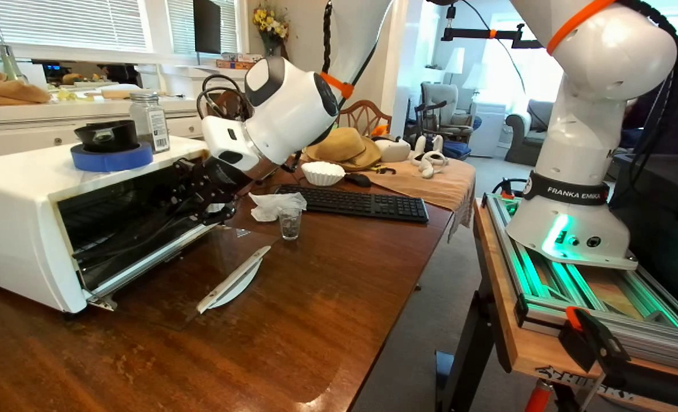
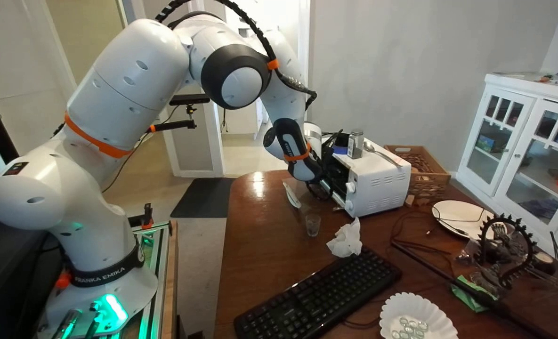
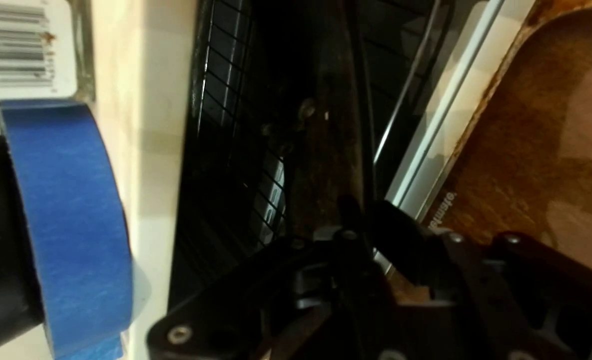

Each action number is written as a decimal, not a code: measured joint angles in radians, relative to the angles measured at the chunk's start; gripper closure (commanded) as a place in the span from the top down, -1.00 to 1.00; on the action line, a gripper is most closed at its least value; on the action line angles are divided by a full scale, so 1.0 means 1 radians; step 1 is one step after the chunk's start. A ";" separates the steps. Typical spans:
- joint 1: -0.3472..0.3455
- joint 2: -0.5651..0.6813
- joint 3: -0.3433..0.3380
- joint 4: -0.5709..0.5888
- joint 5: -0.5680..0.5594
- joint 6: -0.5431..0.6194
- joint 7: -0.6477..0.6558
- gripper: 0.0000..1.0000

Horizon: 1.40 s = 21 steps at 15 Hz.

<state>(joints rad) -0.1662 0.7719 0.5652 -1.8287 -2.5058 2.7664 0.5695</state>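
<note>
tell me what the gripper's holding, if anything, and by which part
Too shadowed to tell: the gripper is at the rim of a dark tray in the toaster oven, perhaps pinching it.

Jar (image 1: 154, 127), tape (image 1: 111, 159) on oven (image 1: 10, 229); oven, glass (image 1: 290, 223) on table (image 1: 293, 320).

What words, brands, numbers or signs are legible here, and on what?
"FRANKA EMIKA": black band around the arm, both exterior views.
"HUSKY", beside a logo: workbench edge.
Too small or blurred: jar label (barcode lines only), lettering on the toaster oven door, markings higher on the arm.
</note>
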 measured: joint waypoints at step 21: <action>-0.013 0.036 0.006 0.049 0.007 0.050 -0.002 -0.98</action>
<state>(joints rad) -0.1788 0.8077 0.5710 -1.7797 -2.4986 2.8164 0.5678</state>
